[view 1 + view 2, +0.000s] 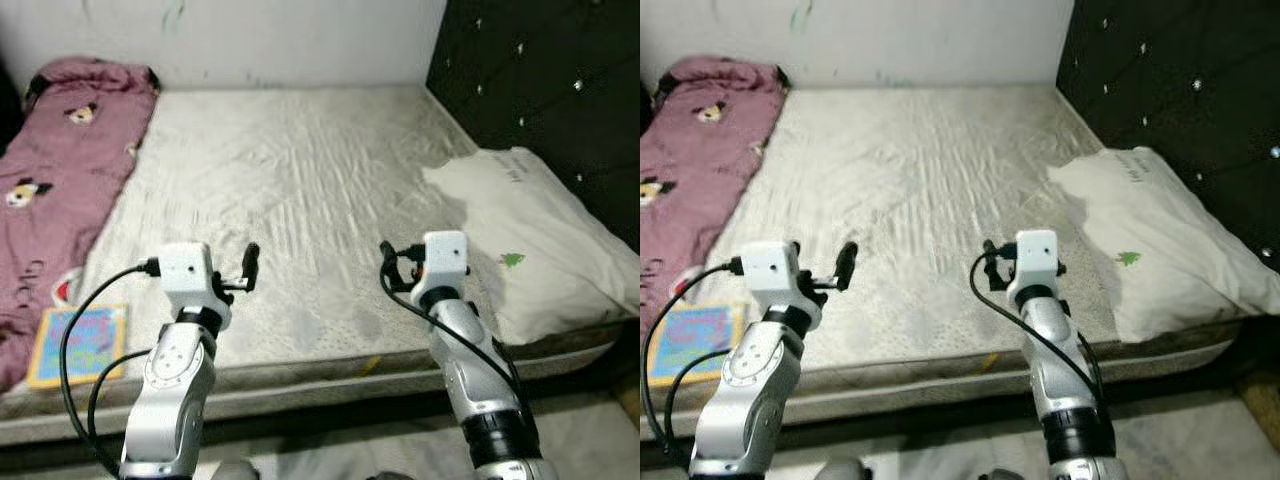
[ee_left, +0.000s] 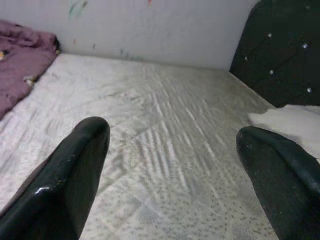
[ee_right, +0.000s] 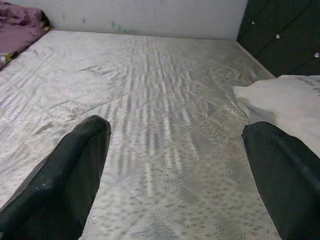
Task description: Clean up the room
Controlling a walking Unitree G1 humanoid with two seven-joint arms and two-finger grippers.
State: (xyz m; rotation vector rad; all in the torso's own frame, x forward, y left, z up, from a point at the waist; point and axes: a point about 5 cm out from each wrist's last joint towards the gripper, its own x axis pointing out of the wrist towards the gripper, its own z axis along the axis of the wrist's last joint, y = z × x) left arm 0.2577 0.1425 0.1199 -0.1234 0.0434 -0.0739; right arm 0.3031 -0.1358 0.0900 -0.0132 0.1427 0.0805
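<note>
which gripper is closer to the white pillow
Right. The right gripper hovers over the mattress just beside the white fabric pillow; the left gripper is farther across the bed.

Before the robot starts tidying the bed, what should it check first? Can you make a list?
1. Left pincer open and holding nothing: ok.
2. Right pincer open and holding nothing: ok.
3. Colourful picture book on the mattress's near corner in plain sight beside the left arm: ok.
4. Crumpled pink blanket with cartoon dogs neatly spread: not ok, it lies bunched along the left side.
5. White pillow placed by the dark padded headboard: ok.
6. Grey patterned mattress between the pincers free of obstacles: ok.
</note>
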